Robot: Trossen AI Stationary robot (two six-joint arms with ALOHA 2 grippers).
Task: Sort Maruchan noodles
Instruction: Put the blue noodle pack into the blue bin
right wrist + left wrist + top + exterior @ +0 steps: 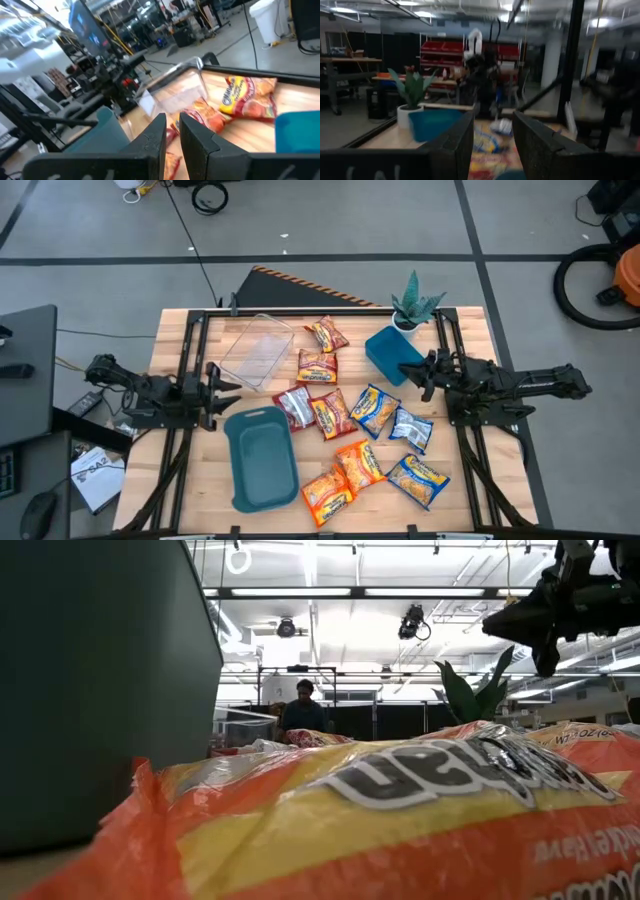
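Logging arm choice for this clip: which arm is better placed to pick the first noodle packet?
Probably the right. The right gripper hovers beside the blue-and-yellow packets, with most of the packets close by. The left gripper waits at the table's left edge, past the clear bin and the long teal tray.

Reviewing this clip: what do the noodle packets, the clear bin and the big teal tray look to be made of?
Noodle packets: thin glossy plastic film, judging by crinkles and glare. Clear bin: transparent rigid plastic; the table shows through it. Teal tray: probably moulded plastic, matte, with rounded corners and a raised rim.
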